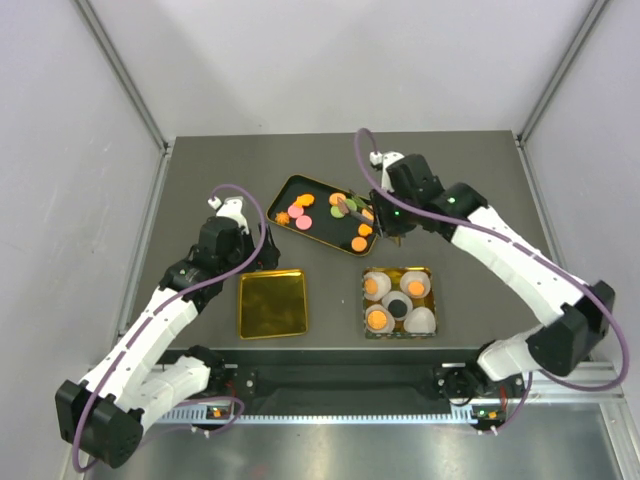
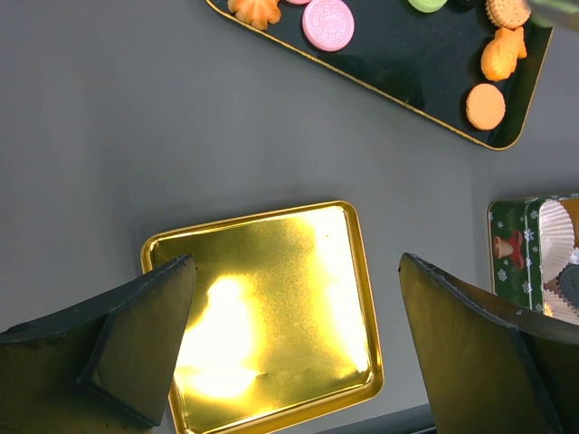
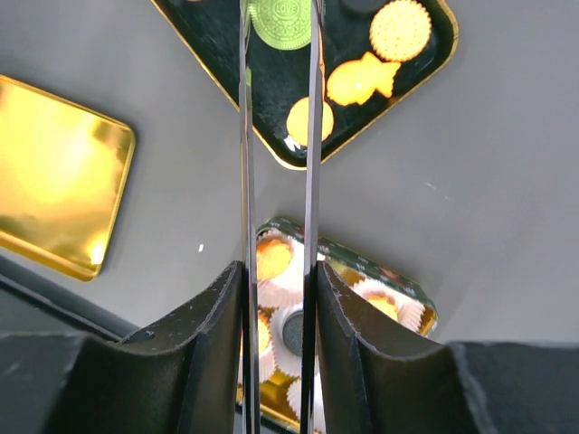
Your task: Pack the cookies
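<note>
The cookies [image 1: 360, 243], orange, pink and green, lie on a black gold-rimmed tray [image 1: 283, 190] at the back centre. My right gripper [image 1: 385, 232] is shut on a pair of metal tongs [image 1: 350, 208] that reach out over that tray. In the right wrist view the two tong blades [image 3: 246, 136] run up from the gripper [image 3: 279, 271] and flank a green cookie [image 3: 280, 20]; whether they pinch it is cut off by the frame edge. A tin [image 1: 430, 272] with paper cups holds several cookies. My left gripper [image 2: 297, 271] hangs open over a gold lid [image 2: 271, 298], empty.
The gold lid [image 1: 272, 303] lies left of the tin, near the front. The tin's green printed rim [image 2: 511, 244] shows at the right of the left wrist view. A pink cookie [image 2: 327, 23] and orange ones [image 2: 486, 105] sit at the tray's near edge.
</note>
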